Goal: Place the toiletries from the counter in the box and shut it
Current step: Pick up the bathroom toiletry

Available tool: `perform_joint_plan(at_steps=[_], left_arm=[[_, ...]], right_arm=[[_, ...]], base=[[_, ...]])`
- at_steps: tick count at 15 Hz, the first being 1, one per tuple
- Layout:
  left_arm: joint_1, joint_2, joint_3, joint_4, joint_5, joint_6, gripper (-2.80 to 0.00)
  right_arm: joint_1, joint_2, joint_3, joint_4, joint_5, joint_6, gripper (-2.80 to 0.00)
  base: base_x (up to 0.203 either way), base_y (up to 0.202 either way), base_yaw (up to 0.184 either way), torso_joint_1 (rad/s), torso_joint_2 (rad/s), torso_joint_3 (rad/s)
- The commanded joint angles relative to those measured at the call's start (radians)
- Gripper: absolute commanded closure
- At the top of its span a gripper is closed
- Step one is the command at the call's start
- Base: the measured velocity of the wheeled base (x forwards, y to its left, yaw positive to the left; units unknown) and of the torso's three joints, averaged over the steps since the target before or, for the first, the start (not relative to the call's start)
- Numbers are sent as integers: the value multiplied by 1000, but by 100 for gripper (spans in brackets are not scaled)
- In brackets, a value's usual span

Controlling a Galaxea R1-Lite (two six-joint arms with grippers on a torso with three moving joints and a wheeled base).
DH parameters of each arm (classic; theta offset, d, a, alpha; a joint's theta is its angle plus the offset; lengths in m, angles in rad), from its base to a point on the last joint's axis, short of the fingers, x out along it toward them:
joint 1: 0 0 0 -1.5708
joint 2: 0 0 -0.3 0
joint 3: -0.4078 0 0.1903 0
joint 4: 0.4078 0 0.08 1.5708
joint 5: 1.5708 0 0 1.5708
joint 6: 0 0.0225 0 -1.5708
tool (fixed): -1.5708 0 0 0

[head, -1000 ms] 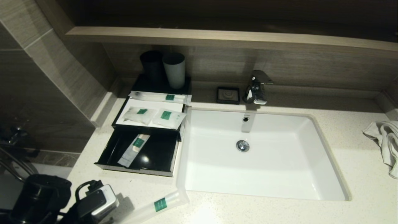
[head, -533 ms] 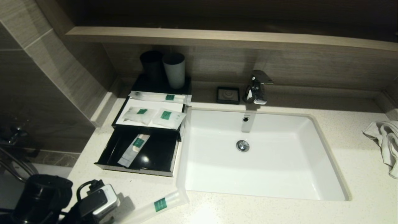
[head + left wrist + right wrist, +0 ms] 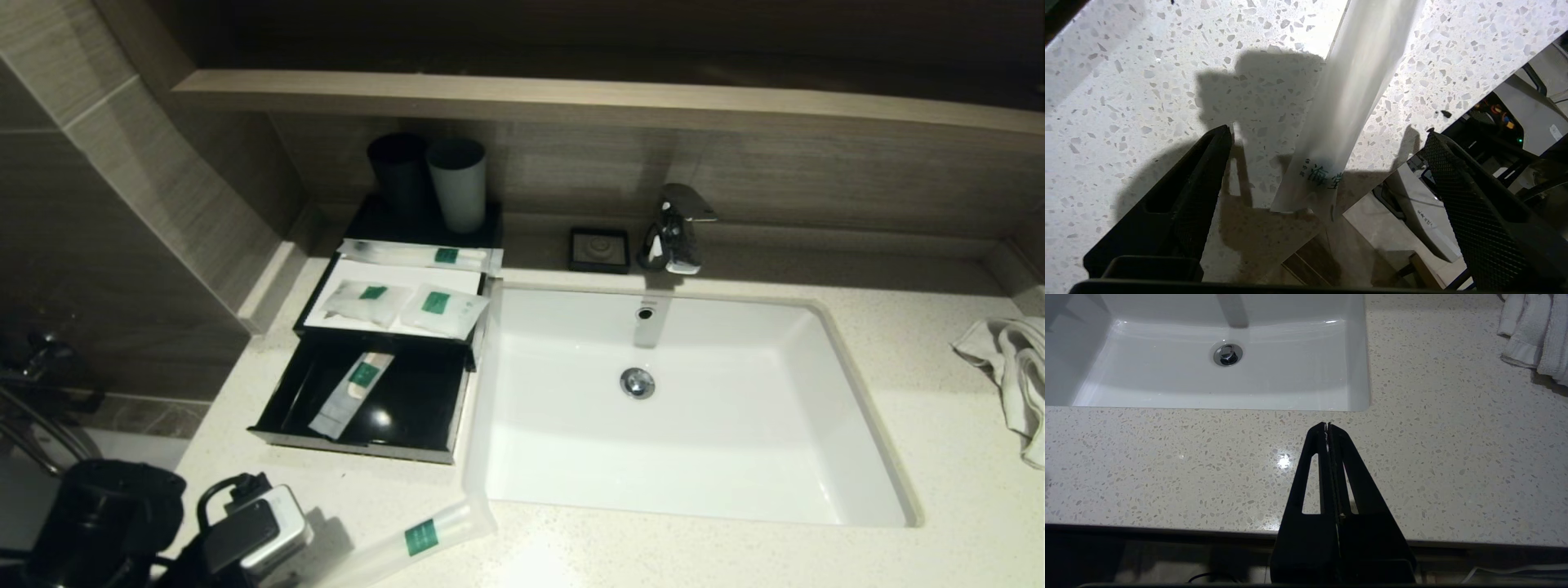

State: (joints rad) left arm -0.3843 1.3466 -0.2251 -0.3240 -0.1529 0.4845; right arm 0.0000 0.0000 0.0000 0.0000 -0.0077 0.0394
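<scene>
A long frosted packet (image 3: 412,541) with a green label lies on the speckled counter (image 3: 735,555) by the sink's front-left corner, one end past the counter's front edge. My left gripper (image 3: 1327,130) hovers open over that end, a finger on each side of the packet (image 3: 1347,94), not touching it. The black box (image 3: 322,294) stands left of the sink with its drawer (image 3: 408,408) pulled out and one slim packet (image 3: 351,394) inside. Two pouches (image 3: 365,300) (image 3: 442,309) and another long packet (image 3: 420,256) rest on the box's white top. My right gripper (image 3: 1327,425) is shut, empty, above the counter's front edge.
The white sink basin (image 3: 686,408) fills the middle of the counter, with the tap (image 3: 676,229) and a small black square dish (image 3: 600,249) behind it. Two tumblers (image 3: 433,184) stand behind the box. A white towel (image 3: 1012,367) lies at the far right.
My left wrist has shifted very slightly at the counter's front-left corner. The packets and the box have not moved.
</scene>
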Motion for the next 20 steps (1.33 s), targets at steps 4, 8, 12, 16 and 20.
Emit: perform_joint_plan(at_steps=[4, 8, 12, 16, 20], left_arm=[[-5, -20, 6, -3, 54, 22, -280], [-33, -23, 21, -7, 70, 20, -280], [-33, -22, 44, -46, 72, 20, -280], [-44, -22, 49, -48, 72, 20, -280], [-44, -13, 49, -47, 73, 20, -280]], right_arm=[[0, 2, 0, 0, 0, 0, 0], [0, 2, 0, 0, 0, 0, 0], [0, 2, 0, 0, 0, 0, 0], [0, 2, 0, 0, 0, 0, 0], [0, 2, 0, 0, 0, 0, 0]], base=[[0, 0, 0, 0, 0, 0], [0, 0, 0, 0, 0, 0], [0, 0, 0, 0, 0, 0], [0, 0, 0, 0, 0, 0], [0, 0, 0, 0, 0, 0]])
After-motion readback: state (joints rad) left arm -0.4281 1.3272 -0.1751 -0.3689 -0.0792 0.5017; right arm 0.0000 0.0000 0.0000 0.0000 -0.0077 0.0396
